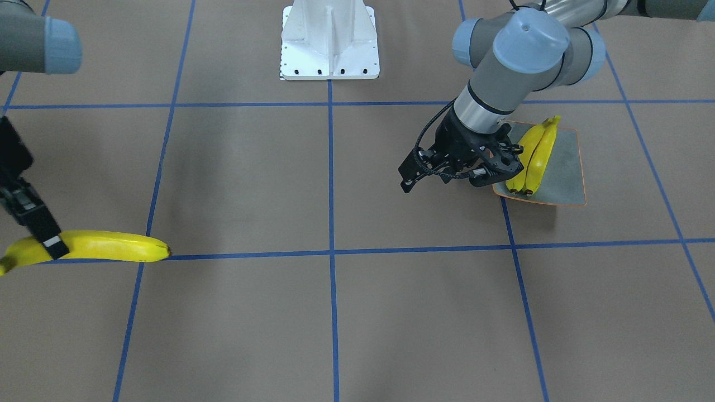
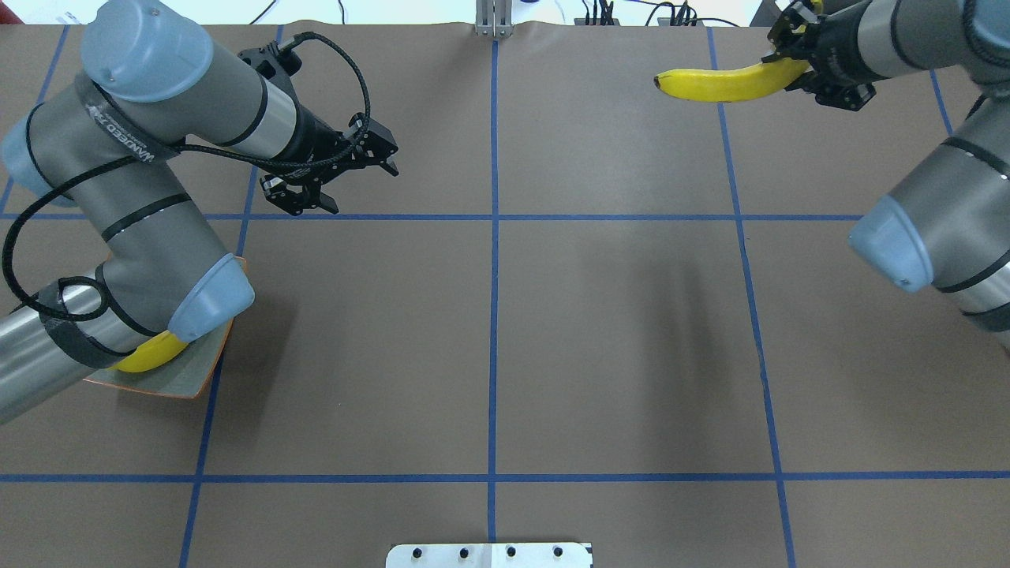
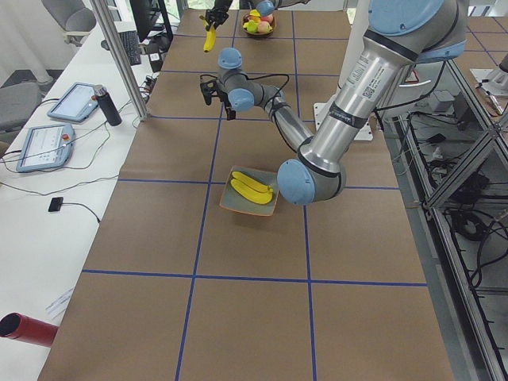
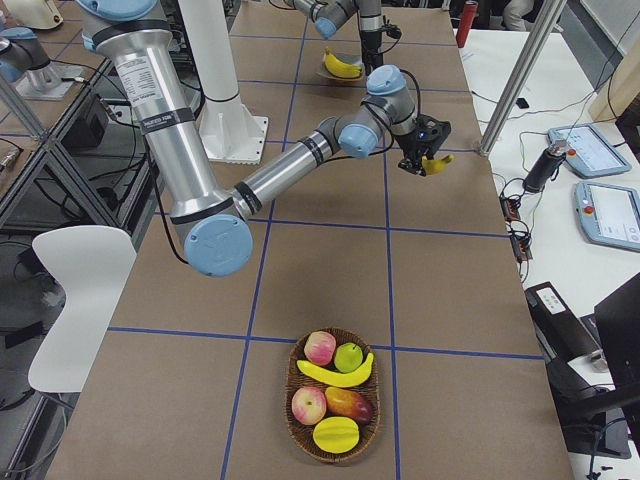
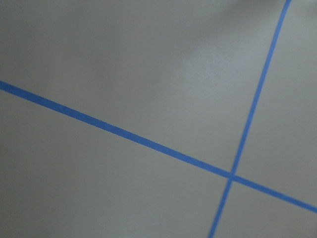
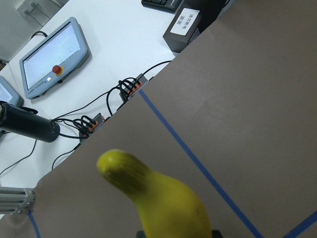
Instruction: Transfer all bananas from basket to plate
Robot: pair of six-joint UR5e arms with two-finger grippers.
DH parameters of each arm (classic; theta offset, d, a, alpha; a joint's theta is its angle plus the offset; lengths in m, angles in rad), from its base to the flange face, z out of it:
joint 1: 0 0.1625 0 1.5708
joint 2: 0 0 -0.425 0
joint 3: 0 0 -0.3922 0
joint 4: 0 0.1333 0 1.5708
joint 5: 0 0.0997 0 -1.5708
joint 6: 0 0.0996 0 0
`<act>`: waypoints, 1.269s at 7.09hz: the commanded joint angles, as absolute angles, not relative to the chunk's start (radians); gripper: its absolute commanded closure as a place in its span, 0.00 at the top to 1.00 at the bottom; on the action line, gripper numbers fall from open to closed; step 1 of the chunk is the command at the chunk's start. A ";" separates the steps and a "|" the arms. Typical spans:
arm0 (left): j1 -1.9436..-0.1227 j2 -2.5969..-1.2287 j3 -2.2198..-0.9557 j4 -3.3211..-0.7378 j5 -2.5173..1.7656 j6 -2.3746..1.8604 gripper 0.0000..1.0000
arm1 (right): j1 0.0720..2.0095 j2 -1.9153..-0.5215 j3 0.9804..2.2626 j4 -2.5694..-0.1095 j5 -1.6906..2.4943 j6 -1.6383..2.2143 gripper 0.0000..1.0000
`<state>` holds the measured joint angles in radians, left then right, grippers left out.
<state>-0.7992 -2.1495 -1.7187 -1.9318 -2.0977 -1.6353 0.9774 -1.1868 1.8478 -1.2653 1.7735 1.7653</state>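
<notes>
Carry step: right hand (image 2: 793, 67) clamped on banana (image 2: 718, 85), left hand (image 2: 355, 185) apart, empty; next probably needs crossing to plate (image 1: 564, 167).

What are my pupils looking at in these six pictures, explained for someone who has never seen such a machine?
Two robot arms work at a brown table marked with blue tape. Four fixed cameras look from the front, overhead and each end; one rides on each wrist. The right gripper holds a banana. The left gripper is open and empty. Two bananas lie on the plate. The basket at the table's other end holds one more banana and other fruit.
</notes>
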 commanded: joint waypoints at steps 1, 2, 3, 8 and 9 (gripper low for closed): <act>-0.798 -2.175 -1.678 -2.084 -2.035 -1.805 1.00 | 0.879 -1.170 1.864 -1.272 1.642 1.947 0.00; -0.798 -2.204 -1.620 -2.180 -1.999 -1.913 1.00 | 0.836 -1.170 1.885 -1.273 1.590 2.020 0.00; -0.795 -2.216 -1.582 -2.268 -1.955 -2.018 1.00 | 0.789 -1.166 1.911 -1.299 1.536 2.075 0.00; -0.779 -2.255 -1.555 -2.378 -1.847 -2.236 1.00 | 0.658 -1.017 1.904 -1.486 1.381 2.203 0.00; -0.766 -2.256 -1.555 -2.378 -1.832 -2.241 1.00 | 0.657 -0.996 1.901 -1.534 1.378 2.203 0.00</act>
<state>-0.7777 -2.2537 -1.5573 -2.3711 -1.8507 -2.2240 0.6656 -1.0242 1.9044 -1.4789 1.3916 2.1971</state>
